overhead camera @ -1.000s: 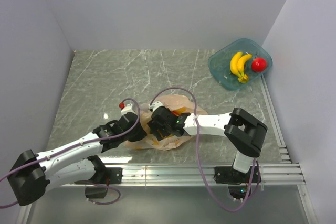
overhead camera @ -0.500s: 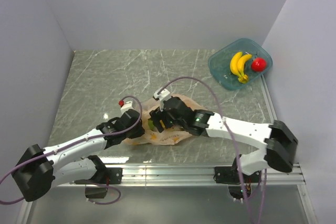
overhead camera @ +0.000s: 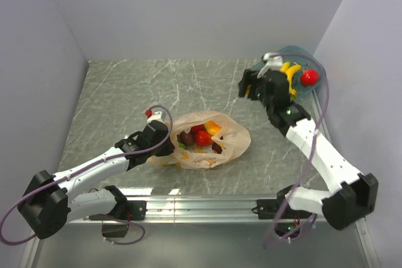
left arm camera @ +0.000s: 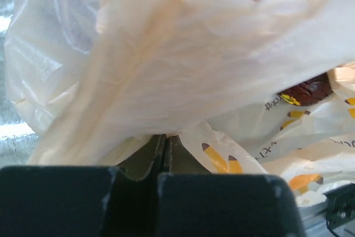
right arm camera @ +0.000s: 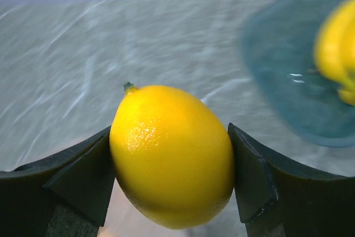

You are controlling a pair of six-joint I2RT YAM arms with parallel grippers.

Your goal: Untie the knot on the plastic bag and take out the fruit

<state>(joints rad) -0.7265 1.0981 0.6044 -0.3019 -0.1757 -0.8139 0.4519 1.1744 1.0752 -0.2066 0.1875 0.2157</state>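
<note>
Transfer of one fruit is what separates this moment from a second ago. The right gripper (right arm camera: pixel 170 171), then sunk in the plastic bag (overhead camera: pixel 233 147) at mid-table, is now carried far to the right and held just beside the teal tub (overhead camera: pixel 312 62). Its jaws are spread wide and pressed against both sides of a lemon (right arm camera: pixel 172 154), which is gripped clear of the table (overhead camera: pixel 125 92), with the tub's blue wall seen close ahead in the wrist view.

The left gripper (left arm camera: pixel 165 149) is kept where it was, at the bag's left edge. Its jaws are fully closed, with a fold of the thin orange-beige plastic pinched between them.

The bag lies on the marble at mid-table, and its mouth is now uncovered and gaping upward. No knot can be made out, so the untying is judged done. More fruit (overhead camera: pixel 200 137), red, orange and dark, is seen inside it.

The bananas (overhead camera: pixel 289 75) and a red fruit (overhead camera: pixel 308 78) already lie in the tub. The task is therefore judged to be in its emptying stage, with the lemon's release into the tub as the step in hand and further picks to follow.
</note>
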